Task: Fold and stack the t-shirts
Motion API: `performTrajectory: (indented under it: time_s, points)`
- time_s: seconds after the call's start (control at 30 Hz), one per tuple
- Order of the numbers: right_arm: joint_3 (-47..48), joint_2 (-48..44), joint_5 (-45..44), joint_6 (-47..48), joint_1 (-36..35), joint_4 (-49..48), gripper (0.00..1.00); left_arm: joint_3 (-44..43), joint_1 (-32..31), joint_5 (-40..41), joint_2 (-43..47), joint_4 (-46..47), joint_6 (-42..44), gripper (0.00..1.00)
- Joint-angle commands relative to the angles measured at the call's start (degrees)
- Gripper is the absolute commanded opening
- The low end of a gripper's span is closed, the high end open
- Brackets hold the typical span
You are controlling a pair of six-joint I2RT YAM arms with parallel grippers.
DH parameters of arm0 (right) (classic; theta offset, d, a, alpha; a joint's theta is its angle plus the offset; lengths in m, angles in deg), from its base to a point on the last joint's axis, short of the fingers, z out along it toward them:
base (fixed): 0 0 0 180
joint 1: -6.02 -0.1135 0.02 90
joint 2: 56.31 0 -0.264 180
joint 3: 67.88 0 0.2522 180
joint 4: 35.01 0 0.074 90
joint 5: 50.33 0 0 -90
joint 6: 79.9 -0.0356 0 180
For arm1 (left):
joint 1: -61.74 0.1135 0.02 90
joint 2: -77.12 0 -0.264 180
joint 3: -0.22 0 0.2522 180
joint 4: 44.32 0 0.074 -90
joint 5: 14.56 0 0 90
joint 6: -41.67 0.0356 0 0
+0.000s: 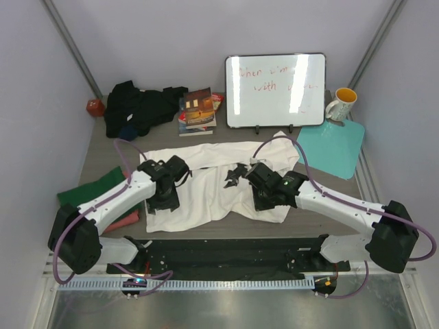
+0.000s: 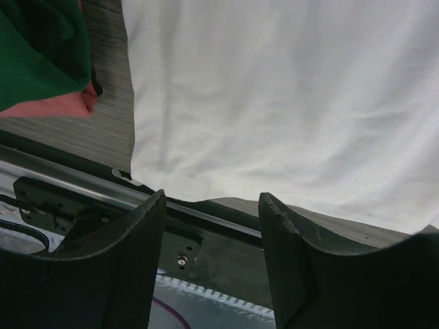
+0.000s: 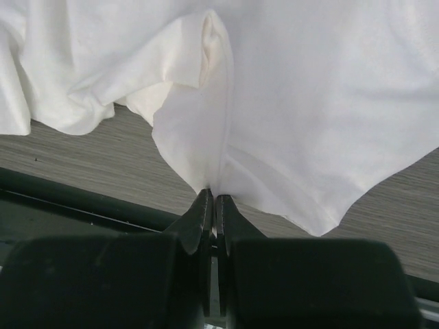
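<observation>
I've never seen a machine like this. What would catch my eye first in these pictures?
The big white t-shirt spread across the middle of the table stands out most. The right pincer is clamped shut on a pinch of the shirt's near edge, while the left pincer hangs open at the hem. At the back stands a whiteboard with red scrawl.

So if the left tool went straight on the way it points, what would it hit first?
Probably the near edge of the white t-shirt, lying flat just ahead of the open left tool; depth is unclear.
</observation>
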Motion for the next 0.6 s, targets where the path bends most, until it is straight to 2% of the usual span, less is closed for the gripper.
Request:
performTrajectory:
  time_s: [0.0, 0.2, 0.57]
  points:
    - [2.3, -1.3, -2.3, 1.2, -0.1, 2.6, 0.01, 4.8, -0.1, 0.9, 1.8, -0.3, -6.3, 0.58]
    - [1.6, -1.6, -1.6, 1.6, -0.1, 2.4, 0.01, 11.5, 0.0, -1.3, 3.5, 3.2, -13.8, 0.59]
    - [1.1, -1.5, -1.1, 3.5, -0.1, 1.6, 0.01, 13.0, 0.2, 6.5, 7.3, 1.2, -16.6, 0.62]
